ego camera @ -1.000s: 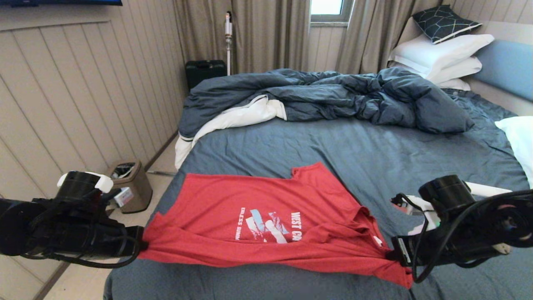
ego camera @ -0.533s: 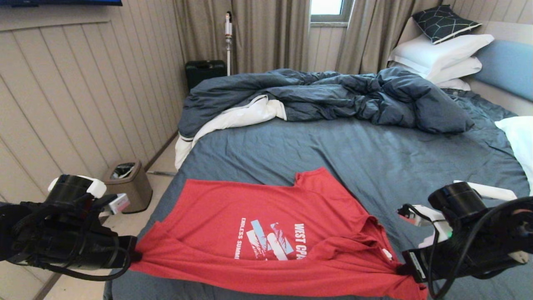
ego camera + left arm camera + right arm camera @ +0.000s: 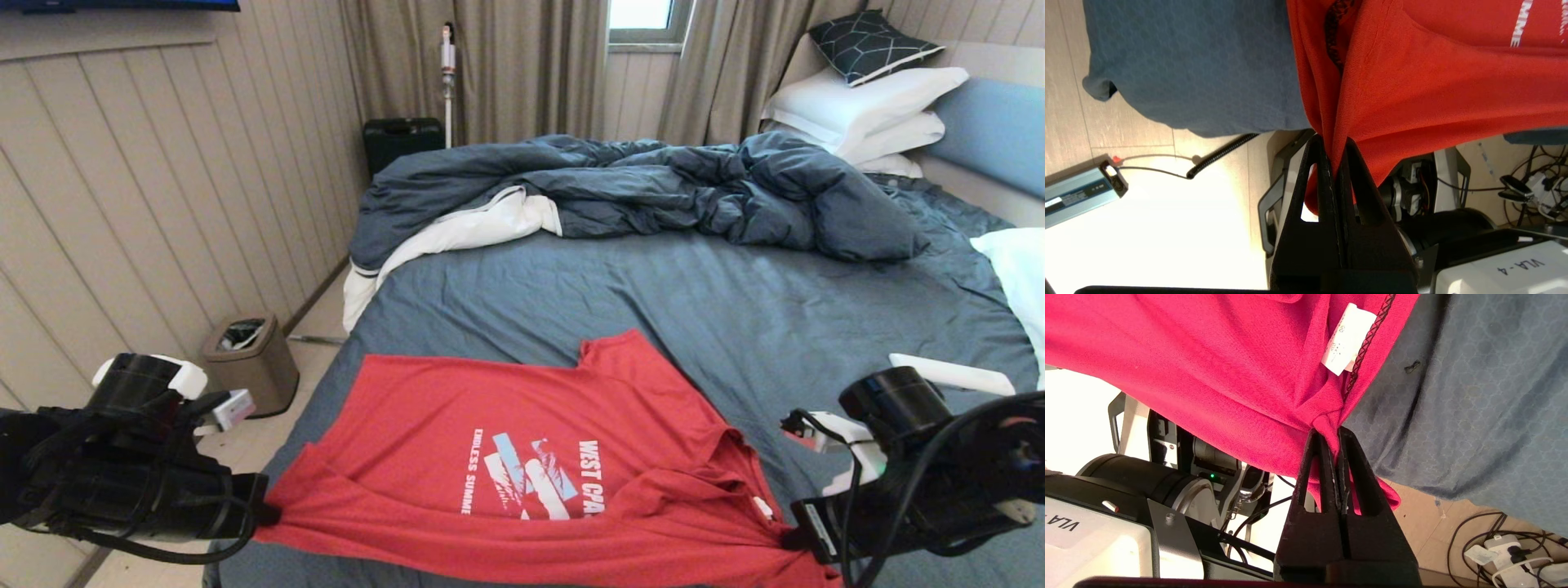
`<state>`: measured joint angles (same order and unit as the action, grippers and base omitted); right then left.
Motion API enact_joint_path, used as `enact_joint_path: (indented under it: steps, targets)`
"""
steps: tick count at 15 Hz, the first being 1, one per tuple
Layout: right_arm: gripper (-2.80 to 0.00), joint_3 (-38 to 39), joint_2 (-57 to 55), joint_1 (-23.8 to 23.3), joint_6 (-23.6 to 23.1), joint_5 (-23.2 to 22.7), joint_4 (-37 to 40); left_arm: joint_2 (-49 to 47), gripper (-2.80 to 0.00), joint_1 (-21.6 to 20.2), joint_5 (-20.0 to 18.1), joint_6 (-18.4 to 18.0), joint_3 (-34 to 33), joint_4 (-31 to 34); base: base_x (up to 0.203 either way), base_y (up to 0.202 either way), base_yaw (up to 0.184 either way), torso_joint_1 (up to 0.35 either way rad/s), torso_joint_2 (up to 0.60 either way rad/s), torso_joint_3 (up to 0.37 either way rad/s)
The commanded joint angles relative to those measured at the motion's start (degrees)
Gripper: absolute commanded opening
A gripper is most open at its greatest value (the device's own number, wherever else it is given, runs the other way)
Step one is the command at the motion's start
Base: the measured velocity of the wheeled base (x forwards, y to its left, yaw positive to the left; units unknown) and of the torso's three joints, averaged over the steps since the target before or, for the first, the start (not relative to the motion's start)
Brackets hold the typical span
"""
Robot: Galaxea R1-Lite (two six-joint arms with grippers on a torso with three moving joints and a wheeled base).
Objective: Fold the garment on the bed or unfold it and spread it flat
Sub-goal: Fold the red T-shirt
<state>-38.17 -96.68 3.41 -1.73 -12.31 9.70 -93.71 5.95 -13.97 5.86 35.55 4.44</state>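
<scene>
Now the left pincer (image 3: 265, 514) is clamping the garment's (image 3: 506, 457) near-left corner, and the right pincer (image 3: 790, 539) is pinching its near-right edge by the white tag (image 3: 1347, 339). Between them the red shirt is stretching taut along the bed's (image 3: 735, 310) near edge, lettering upward.

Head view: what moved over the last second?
Both grippers, left gripper and right gripper, dragged the T-shirt toward the near edge of the bed, spreading slightly apart as they went. Jaws stayed clamped on the near edge throughout; nothing released. Duvet, pillows and bin unchanged.
</scene>
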Motion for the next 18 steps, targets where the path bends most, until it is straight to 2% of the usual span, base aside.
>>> enact_joint_path:
  steps: [1,7,10,14,18]
  targets:
    - [0.00,0.13,-0.52,0.10,-0.03,-0.08,0.05,0.11,0.00,0.03,-0.09,0.02,-0.58,-0.22,0.000,0.000,0.000,0.000,0.00,0.000]
    - [0.00,0.00,-0.02,-0.43,0.06,-0.15,-0.04,0.37,0.00,-0.54,-0.18,0.42,-0.08,-2.87,0.000,0.000,0.000,0.000,0.00,0.000]
    - [0.00,-2.46,2.00,-2.51,0.22,-0.58,-0.04,0.61,0.00,-1.71,-0.18,0.55,1.35,-4.17,0.000,0.000,0.000,0.000,0.00,0.000]
    - [0.00,-8.17,3.47,-4.65,1.04,-0.61,0.21,0.16,0.00,-4.24,-0.36,1.63,6.93,-4.35,0.000,0.000,0.000,0.000,0.00,0.000]
    - [0.00,-14.00,1.50,-4.26,3.29,-0.46,0.23,-2.94,0.00,-5.74,-1.39,3.43,12.60,-4.29,0.000,0.000,0.000,0.000,0.00,0.000]
